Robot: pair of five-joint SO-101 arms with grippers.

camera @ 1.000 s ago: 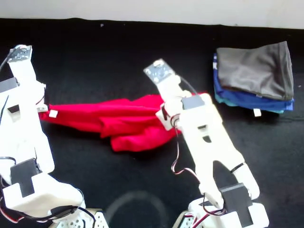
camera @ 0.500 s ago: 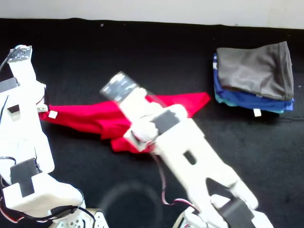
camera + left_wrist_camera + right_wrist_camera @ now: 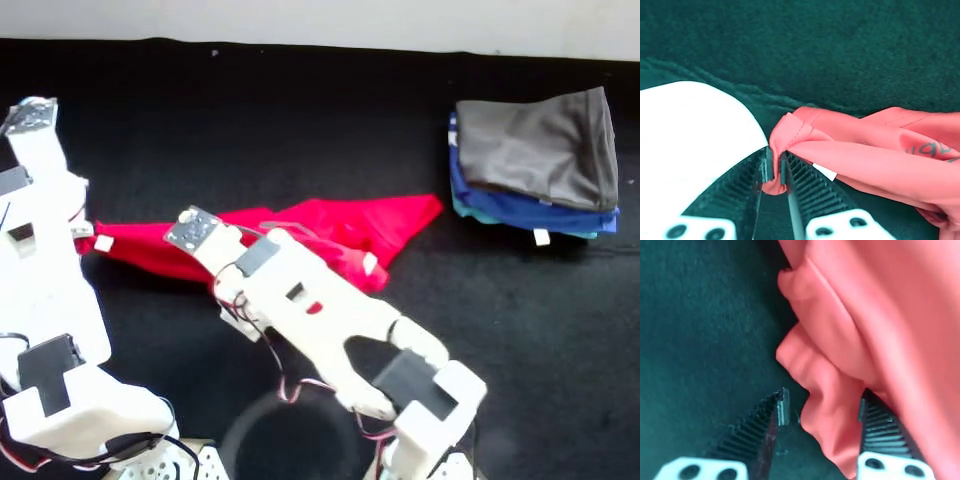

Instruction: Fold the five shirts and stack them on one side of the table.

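A red shirt [image 3: 340,225] lies crumpled and stretched across the middle of the black table [image 3: 300,110]. My left gripper [image 3: 774,172] is shut on a folded hem at the shirt's left end, seen at the left in the high view as my left gripper [image 3: 88,237]. My right gripper [image 3: 822,410] stands open over the front edge of the red shirt [image 3: 865,315], a bulge of cloth between its fingers [image 3: 777,412]. In the high view the right arm [image 3: 300,300] lies diagonally over the shirt's left half and hides its own gripper.
A stack of folded shirts [image 3: 535,165], grey on top of blue and teal, sits at the table's right side. A white wall edge [image 3: 320,20] runs along the back. Both arm bases stand at the front edge.
The right arm has swung left from the shirt's right-middle to its left half. The shirt's right end now lies uncovered and spread out. The left arm has barely moved.
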